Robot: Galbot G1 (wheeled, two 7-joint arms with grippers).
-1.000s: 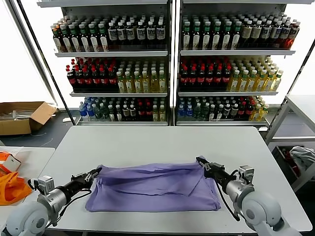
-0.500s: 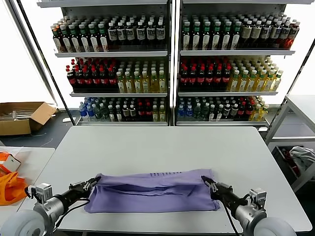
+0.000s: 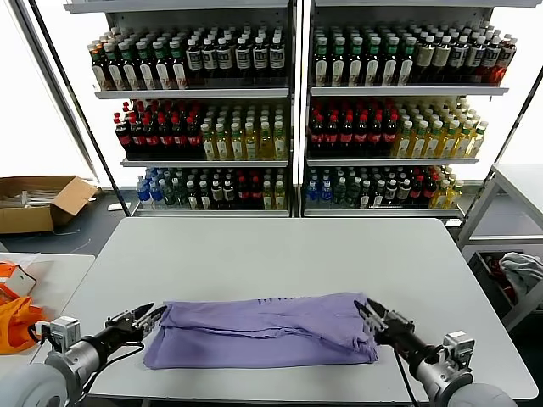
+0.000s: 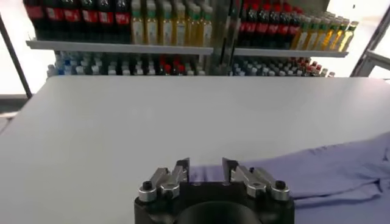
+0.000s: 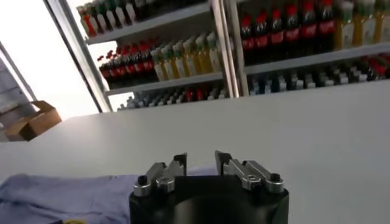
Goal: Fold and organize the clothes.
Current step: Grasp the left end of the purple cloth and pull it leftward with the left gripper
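A folded lavender T-shirt (image 3: 259, 331) lies on the tabletop (image 3: 271, 254) near its front edge, long axis left-right, between the left end effector (image 3: 140, 318) and right end effector (image 3: 373, 312), both spread, gripping nothing.

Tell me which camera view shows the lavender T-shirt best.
The head view: the whole folded lavender-purple cotton T-shirt lies across the grey table. The left wrist view catches only one end; the right wrist view only a corner behind its end effector.
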